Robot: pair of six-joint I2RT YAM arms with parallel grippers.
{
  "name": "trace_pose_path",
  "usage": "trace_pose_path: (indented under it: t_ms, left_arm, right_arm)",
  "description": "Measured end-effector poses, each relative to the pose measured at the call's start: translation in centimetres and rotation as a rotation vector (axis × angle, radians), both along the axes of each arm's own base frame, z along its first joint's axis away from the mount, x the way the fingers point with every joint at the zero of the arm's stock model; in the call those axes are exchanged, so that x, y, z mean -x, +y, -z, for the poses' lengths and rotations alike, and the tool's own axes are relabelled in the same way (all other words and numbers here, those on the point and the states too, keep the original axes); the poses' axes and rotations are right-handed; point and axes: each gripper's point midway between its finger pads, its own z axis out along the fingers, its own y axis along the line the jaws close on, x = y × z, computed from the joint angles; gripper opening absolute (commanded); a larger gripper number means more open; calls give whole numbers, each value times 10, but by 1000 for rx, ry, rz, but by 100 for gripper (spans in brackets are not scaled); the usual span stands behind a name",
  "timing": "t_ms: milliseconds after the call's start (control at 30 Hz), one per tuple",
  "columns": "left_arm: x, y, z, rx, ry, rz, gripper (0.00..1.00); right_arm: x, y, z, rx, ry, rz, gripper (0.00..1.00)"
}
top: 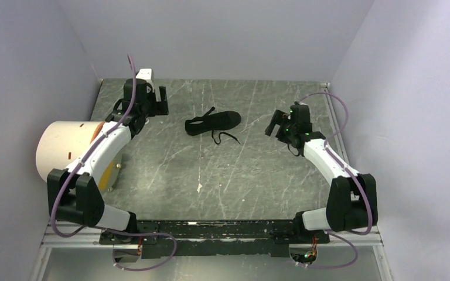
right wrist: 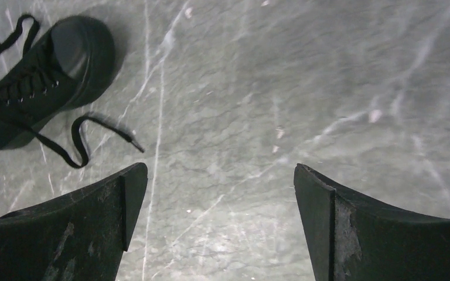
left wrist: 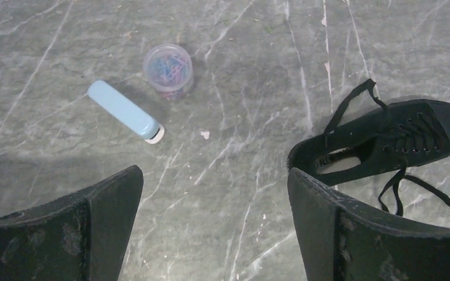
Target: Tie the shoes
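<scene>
Lying on scratched stone-patterned table [top: 211, 175], matte black shoe [top: 217, 122] trails thin laces [right wrist: 55, 152]; left pincer [left wrist: 214, 175], right pincer [right wrist: 218, 170] gape.

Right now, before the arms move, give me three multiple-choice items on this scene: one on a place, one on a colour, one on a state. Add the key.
1. The shoe lies
A. gripped in one end effector
B. on the table between the left end effector and the right end effector
C. off the table

2. The oblong object beside the clip jar is
A. red
B. black
C. light blue

3. The laces are
A. loose and untied
B. tied in a bow
C. missing

Key: 1 B, the top view shows it apart from both open end effectors; 2 C, plain in the left wrist view; 3 A, the ends trail on the table.
</scene>
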Motion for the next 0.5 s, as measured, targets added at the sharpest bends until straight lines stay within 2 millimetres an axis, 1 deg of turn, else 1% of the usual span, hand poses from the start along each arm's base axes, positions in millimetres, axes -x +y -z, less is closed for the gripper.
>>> trace_pose_path:
  t_ms: [100, 167, 200, 267, 300, 400, 467, 500]
  left_arm:
    - [-14, -1, 4, 27, 20, 25, 97]
    - [-20, -8, 7, 49, 35, 71, 97]
    - [-23, -13, 10, 62, 45, 98, 97]
    - [-31, -25, 14, 88, 73, 166, 97]
    - [-37, -33, 17, 100, 93, 209, 97]
    - [-55, -56, 28, 137, 145, 323, 97]
    - [-64, -70, 40, 167, 186, 392, 97]
    - [-69, -78, 48, 187, 211, 425, 96]
  right_arm:
    - [-3, 26, 11, -7, 36, -69, 100]
    - [-6, 45, 17, -21, 59, -125, 98]
    - [-7, 58, 19, -34, 71, -164, 97]
    - [-9, 80, 21, -69, 87, -235, 95]
    - [-9, 95, 22, -94, 99, -284, 95]
    - [-11, 126, 25, -146, 125, -387, 92]
    - [-13, 145, 29, -173, 148, -452, 87]
    - [-14, 154, 31, -183, 162, -482, 84]
